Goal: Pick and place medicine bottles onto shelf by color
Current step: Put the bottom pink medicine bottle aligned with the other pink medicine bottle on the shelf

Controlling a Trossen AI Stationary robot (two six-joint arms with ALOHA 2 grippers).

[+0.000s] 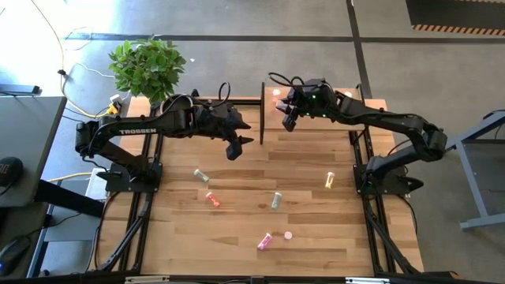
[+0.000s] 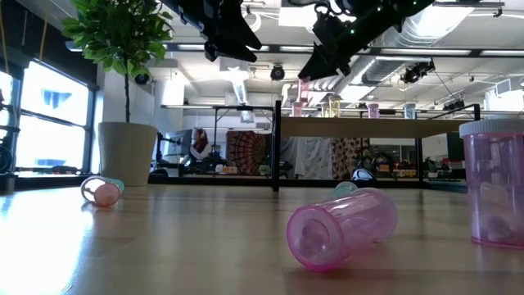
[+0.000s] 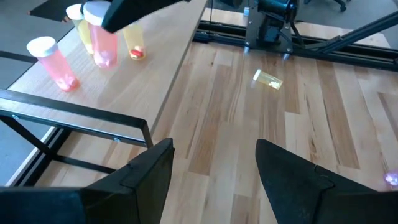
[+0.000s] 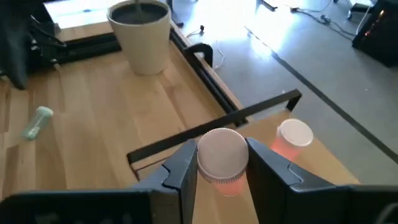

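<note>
Right gripper (image 4: 221, 168) clamped on white-capped pink plastic medicine bottle (image 4: 222, 160) – held upright over light-wood raised shelf (image 1: 319, 118), just beside standing orange-red capped bottle (image 4: 291, 140), likely to group warm colours together. Left gripper (image 3: 214, 171) empty, fingers apart, hovering over striped wooden tabletop (image 1: 245, 213) by thin black upright panel (image 1: 262, 112) – probably waiting. Loose bottles scattered on tabletop, e.g. pale green bottle (image 1: 275, 201), yellow bottle (image 1: 330, 181).

Seen from above, the right hand (image 1: 289, 118) hangs over the shelf (image 1: 316, 118), just beside its black upright panel (image 1: 262, 113). The left hand (image 1: 234, 146) hovers across that panel; five bottles (image 1: 274, 201) lie scattered on the tabletop (image 1: 316, 237) below the shelf.
</note>
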